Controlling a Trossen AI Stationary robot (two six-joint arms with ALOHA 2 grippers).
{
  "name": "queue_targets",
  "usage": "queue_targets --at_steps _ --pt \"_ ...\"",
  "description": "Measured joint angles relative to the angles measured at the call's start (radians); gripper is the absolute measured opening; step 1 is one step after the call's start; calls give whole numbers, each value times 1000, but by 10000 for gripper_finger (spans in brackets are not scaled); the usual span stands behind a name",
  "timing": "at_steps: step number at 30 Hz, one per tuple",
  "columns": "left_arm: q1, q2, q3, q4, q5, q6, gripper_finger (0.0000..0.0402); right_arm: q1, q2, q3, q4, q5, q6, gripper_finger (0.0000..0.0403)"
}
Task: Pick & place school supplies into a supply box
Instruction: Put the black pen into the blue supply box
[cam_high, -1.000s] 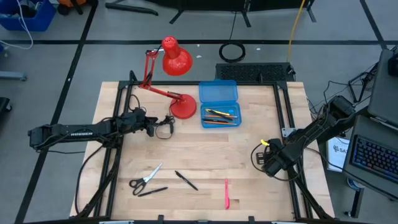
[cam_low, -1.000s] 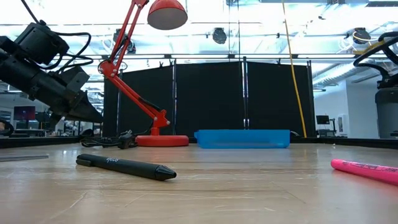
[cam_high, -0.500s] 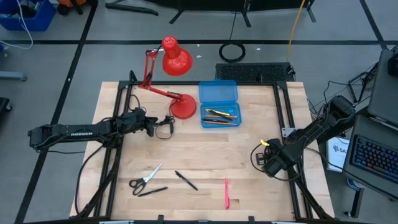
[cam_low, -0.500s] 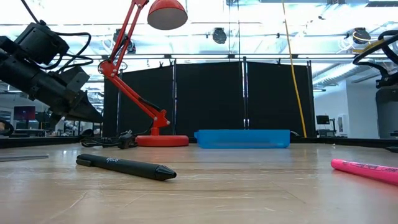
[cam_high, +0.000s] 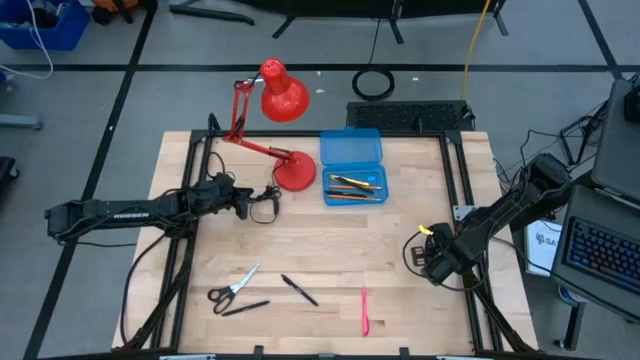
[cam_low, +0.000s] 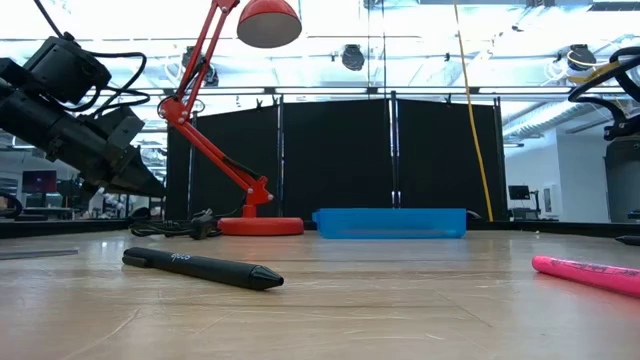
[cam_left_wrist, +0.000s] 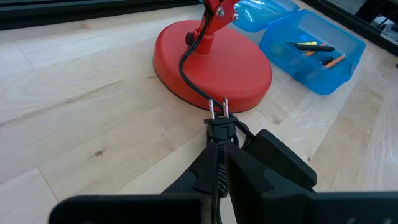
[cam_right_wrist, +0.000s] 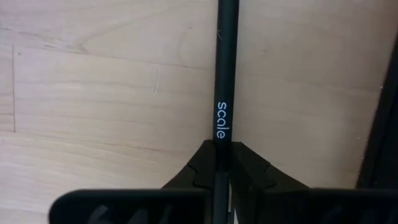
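Observation:
The blue supply box (cam_high: 352, 167) lies open near the far edge, its tray (cam_left_wrist: 314, 53) holding pens and an orange pencil. Scissors (cam_high: 234, 285), two black pens (cam_high: 299, 290), (cam_high: 245, 307) and a pink pen (cam_high: 365, 311) lie near the near edge. In the low view one black pen (cam_low: 200, 268) and the pink pen (cam_low: 588, 273) rest flat on the wood. My left gripper (cam_high: 243, 203) sits beside the red lamp's base (cam_high: 296, 172), shut on the lamp's cord. My right gripper (cam_high: 434, 258) is near the right edge, shut on a black pen (cam_right_wrist: 225, 68). My left gripper (cam_left_wrist: 219, 158) pinches the lamp's black cord just behind its two-pronged plug (cam_left_wrist: 218, 129) between both fingers. The fingers lie along the cord, and the plug's prongs point at the lamp base. My right gripper (cam_right_wrist: 221, 155) pinches a black pen between its two fingers, at the barrel just past the word "scale" (cam_right_wrist: 222, 132). The fingers lie along the pen, which reaches straight out beyond them over the wood. Whether it is lifted clear, I cannot tell.
The red desk lamp (cam_high: 277, 95) stands left of the box, its arm rising over the far left corner. A black wire loop (cam_high: 373, 84) lies on the floor beyond the table. Bare wood spans the table's middle (cam_high: 330, 240).

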Motion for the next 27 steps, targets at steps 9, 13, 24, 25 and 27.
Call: queue_targets --at_steps 9,13,24,25,27 --pt "0 0 0 0 -1 0 31 0 -36 0 -54 56 5 13" --pt "0 0 0 0 -2 1 31 0 -36 0 -39 54 7 13" --pt "0 0 0 0 -2 6 31 0 -36 0 -19 69 1 13" --pt "0 0 0 0 -2 5 31 0 -36 0 -19 73 -2 13" --pt "0 0 0 0 -2 5 31 0 -36 0 -22 84 -5 13"
